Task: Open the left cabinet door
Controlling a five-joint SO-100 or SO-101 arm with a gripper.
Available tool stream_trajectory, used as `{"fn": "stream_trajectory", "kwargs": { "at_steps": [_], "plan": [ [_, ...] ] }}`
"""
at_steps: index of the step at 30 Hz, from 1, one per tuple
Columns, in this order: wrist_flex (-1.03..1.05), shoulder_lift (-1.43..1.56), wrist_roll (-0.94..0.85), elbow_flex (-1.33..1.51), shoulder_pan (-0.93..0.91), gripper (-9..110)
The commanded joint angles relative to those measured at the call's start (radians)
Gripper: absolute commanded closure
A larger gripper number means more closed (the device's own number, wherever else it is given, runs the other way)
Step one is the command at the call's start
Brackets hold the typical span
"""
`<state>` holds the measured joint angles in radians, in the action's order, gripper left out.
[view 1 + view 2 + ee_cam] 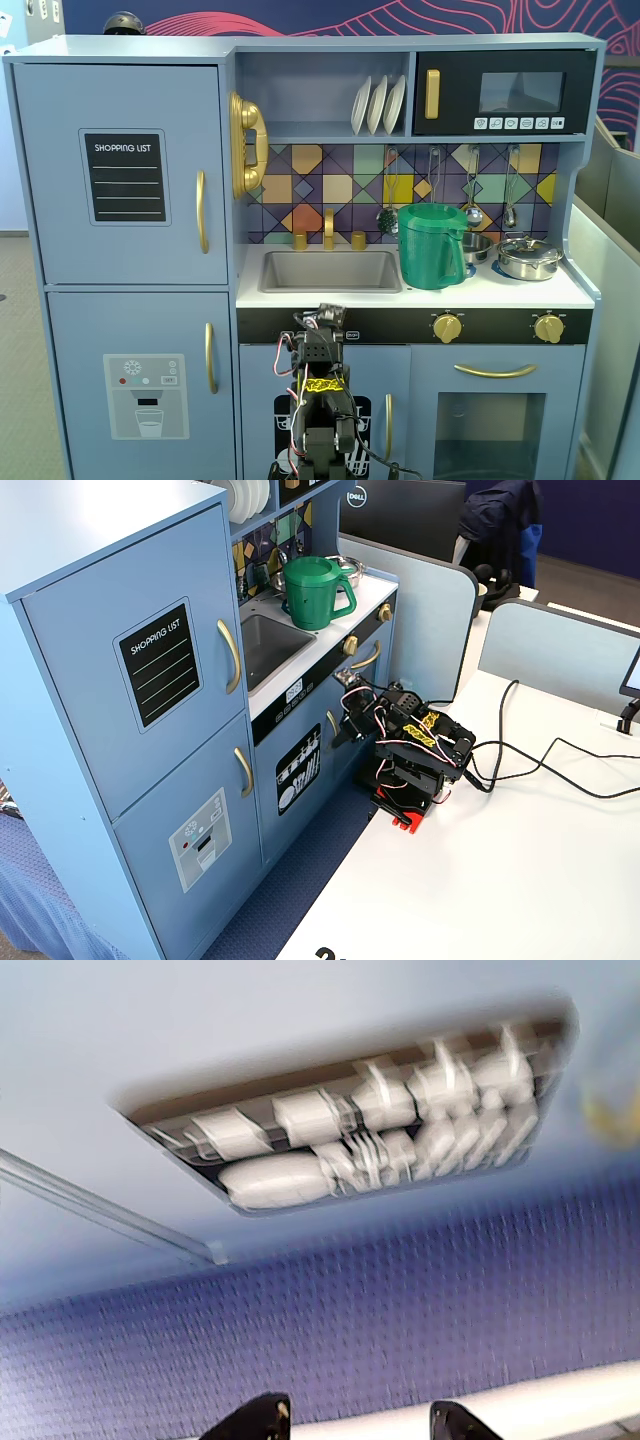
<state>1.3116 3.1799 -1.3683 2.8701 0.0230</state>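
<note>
The left cabinet door is light blue with a black "SHOPPING LIST" panel and a curved gold handle. It is shut in both fixed views; in a fixed view from the side the door and its handle are also seen. My gripper sits low in front of the sink cabinet, well right of and below the handle, touching nothing. It also shows in a fixed view. In the wrist view my gripper points up at the ceiling, its two black fingertips apart with nothing between them.
Below is a blue door with a water-dispenser picture. A green pitcher and a steel pot stand on the counter beside the sink. The arm's base sits on a white table with cables.
</note>
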Motion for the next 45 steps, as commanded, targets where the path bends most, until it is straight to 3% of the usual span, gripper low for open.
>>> {"fn": "stream_trajectory", "kwargs": {
  "at_steps": [1,16,29,45],
  "plan": [
    [-0.029,-0.002,-0.035,-0.141,-0.017,90],
    [-0.261,-0.006,-0.179,-0.426,0.067,90],
    [-0.637,-0.229,-0.356,-0.676,0.285,90],
    [-1.031,-0.368,-0.681,-0.667,0.629,88]
  ]
}}
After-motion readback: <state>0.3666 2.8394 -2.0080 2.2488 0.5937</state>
